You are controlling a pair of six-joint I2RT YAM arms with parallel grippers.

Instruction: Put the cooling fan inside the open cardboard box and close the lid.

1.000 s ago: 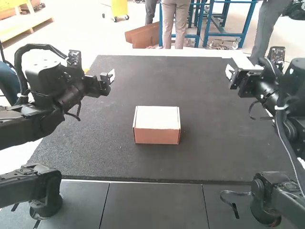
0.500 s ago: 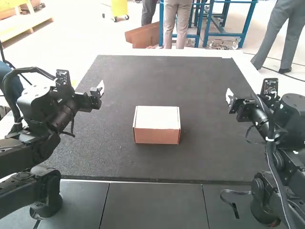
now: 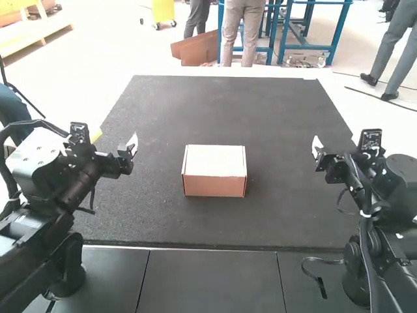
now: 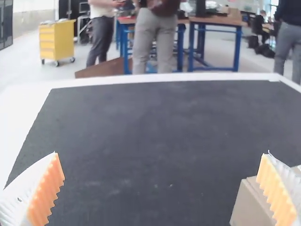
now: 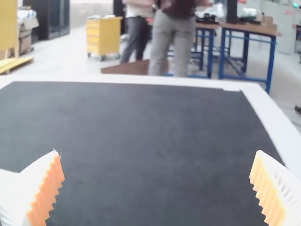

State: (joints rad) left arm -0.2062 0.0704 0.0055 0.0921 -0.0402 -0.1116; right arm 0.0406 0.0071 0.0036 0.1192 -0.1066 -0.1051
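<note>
The cardboard box (image 3: 214,171) sits shut mid-surface (image 3: 215,104), fan presumably inside, so the left hand (image 3: 128,156) and right hand (image 3: 318,155), both spread open and empty, should park well clear.

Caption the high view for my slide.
Closed cardboard box on the mat, left gripper and right gripper open, clear of it.

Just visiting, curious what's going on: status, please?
Left tool open, empty, left of box. Right tool open, empty, right of it. Box shut, centre of mat. Nothing in the way.
</note>
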